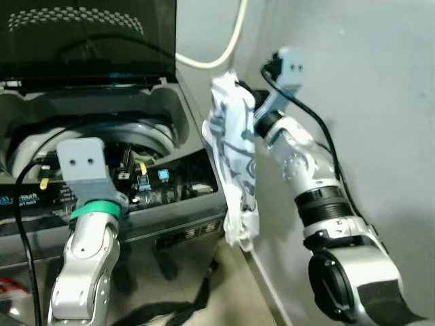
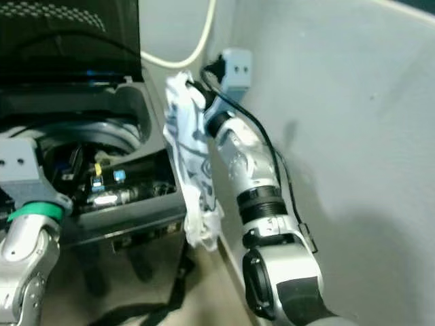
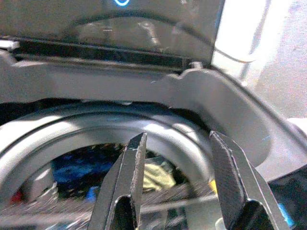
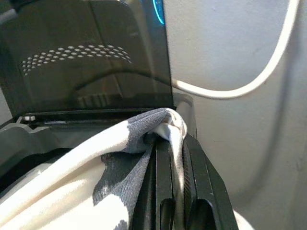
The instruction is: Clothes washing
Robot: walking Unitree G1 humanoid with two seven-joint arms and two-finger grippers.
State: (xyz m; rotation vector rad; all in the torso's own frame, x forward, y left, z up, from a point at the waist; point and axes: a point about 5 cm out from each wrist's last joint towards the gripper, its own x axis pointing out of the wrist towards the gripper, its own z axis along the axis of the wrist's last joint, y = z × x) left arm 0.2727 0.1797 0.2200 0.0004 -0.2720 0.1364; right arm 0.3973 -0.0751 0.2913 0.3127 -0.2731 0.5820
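Observation:
A white garment with grey-blue print hangs in the air beside the right corner of the top-loading washing machine. My right gripper is shut on its top fold, raised near the wall. The machine's dark lid stands open. Inside the drum lie blue and yellow clothes. My left gripper is open with nothing between its fingers, held just above the drum's rim.
A grey wall runs close along my right arm. A white hose loops down behind the machine. A black strap lies on the floor in front of the washer. The control panel faces me.

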